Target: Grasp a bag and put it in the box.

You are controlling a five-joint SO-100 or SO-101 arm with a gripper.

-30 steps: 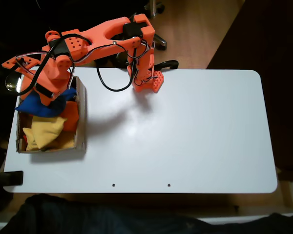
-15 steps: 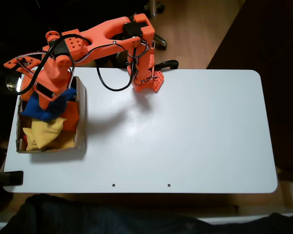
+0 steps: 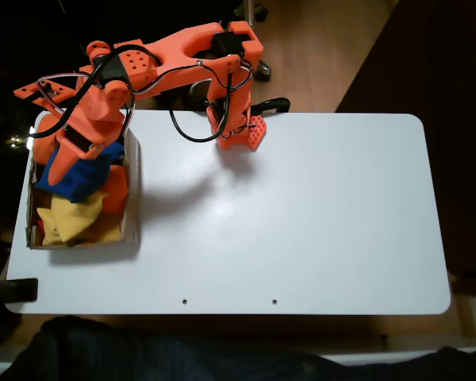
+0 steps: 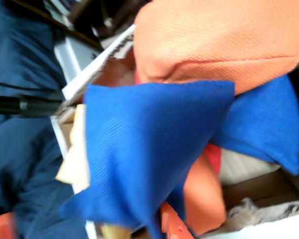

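The brown cardboard box (image 3: pixel 132 198) stands at the table's left edge in the fixed view. A royal-blue bag (image 3: pixel 83 176) lies in its upper half, on top of yellow beanbags (image 3: pixel 71 218) and beside an orange one (image 3: pixel 116 189). My orange gripper (image 3: pixel 59 165) hangs over the box, at the blue bag's left side. In the wrist view the blue bag (image 4: pixel 139 149) is close up, its lower corner between my widely spread fingertips (image 4: pixel 174 226); the gripper (image 4: pixel 87 230) looks open. A second blue bag (image 4: pixel 264 129) and the box wall (image 4: pixel 259 186) lie behind.
The arm's base (image 3: pixel 239 131) is clamped at the table's far edge. The white table (image 3: pixel 301 214) stretches to the right of the box. A dark cloth (image 3: pixel 143 349) lies along the near edge. An orange beanbag (image 4: pixel 219 40) fills the top of the wrist view.
The arm has lifted and swung slightly towards the far edge. The blue bag has settled lower into the box and bunched up.
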